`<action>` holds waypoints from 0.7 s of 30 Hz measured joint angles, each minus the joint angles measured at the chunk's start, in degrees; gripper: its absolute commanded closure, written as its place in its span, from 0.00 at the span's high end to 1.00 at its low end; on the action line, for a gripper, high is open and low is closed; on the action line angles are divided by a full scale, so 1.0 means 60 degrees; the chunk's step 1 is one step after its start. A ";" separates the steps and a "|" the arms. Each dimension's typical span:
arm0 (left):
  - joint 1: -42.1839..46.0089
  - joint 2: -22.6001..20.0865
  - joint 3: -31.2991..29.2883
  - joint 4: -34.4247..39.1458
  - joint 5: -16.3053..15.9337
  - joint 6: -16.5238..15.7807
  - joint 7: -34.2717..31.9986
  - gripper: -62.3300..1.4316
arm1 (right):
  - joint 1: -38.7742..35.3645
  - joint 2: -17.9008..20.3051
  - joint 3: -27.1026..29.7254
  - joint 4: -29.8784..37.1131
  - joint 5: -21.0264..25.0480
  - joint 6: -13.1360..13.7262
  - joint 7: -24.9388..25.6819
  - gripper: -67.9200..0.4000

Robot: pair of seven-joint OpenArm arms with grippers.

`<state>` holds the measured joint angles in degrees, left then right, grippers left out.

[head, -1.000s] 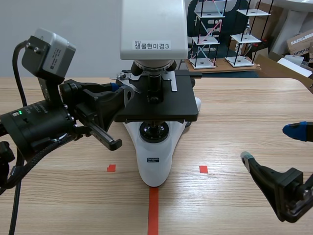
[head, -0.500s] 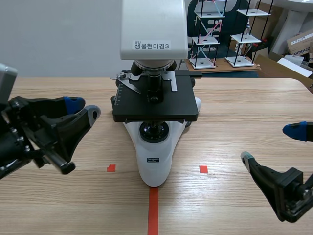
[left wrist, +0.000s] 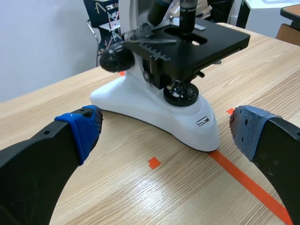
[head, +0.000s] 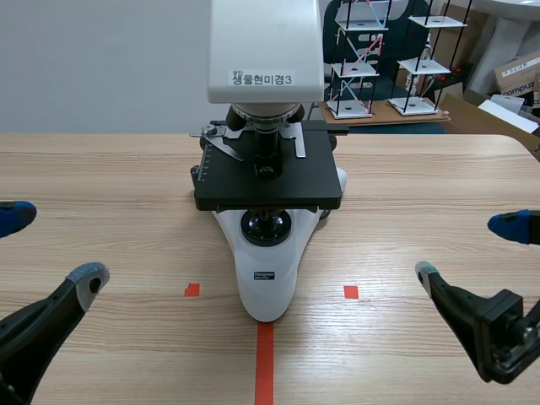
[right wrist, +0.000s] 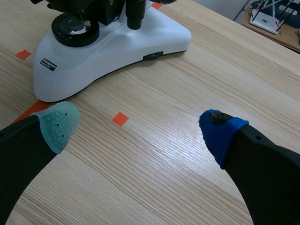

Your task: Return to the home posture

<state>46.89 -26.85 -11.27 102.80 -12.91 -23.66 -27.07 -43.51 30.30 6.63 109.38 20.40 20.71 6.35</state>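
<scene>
Scene view | left hand (head: 52,246) wide | right hand (head: 468,249) wide | microscope (head: 267,169) between them, apart

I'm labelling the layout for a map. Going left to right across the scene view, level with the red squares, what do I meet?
Left gripper → left red square → microscope → right red square → right gripper.
</scene>
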 measured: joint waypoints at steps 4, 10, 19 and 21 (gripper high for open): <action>0.0641 0.0000 -0.0262 0.0437 -0.0029 0.0321 -0.0346 0.92 | 0.0000 0.0000 0.0000 0.0000 0.0000 0.0000 0.0000 0.83; 0.1406 0.0000 -0.0321 0.0554 -0.0025 0.0688 -0.0554 0.92 | 0.0000 0.0000 0.0000 0.0000 0.0000 0.0000 0.0000 0.83; 0.1497 0.0000 -0.0361 0.0554 -0.0025 0.0834 -0.0568 0.92 | 0.0000 0.0000 0.0000 0.0000 0.0000 0.0000 0.0000 0.83; 0.1497 0.0000 -0.0361 0.0554 -0.0025 0.0834 -0.0568 0.92 | 0.0000 0.0000 0.0000 0.0000 0.0000 0.0000 0.0000 0.83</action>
<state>55.88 -26.85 -13.43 106.13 -13.06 -18.65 -30.48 -43.51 30.30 6.63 109.38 20.40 20.71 6.35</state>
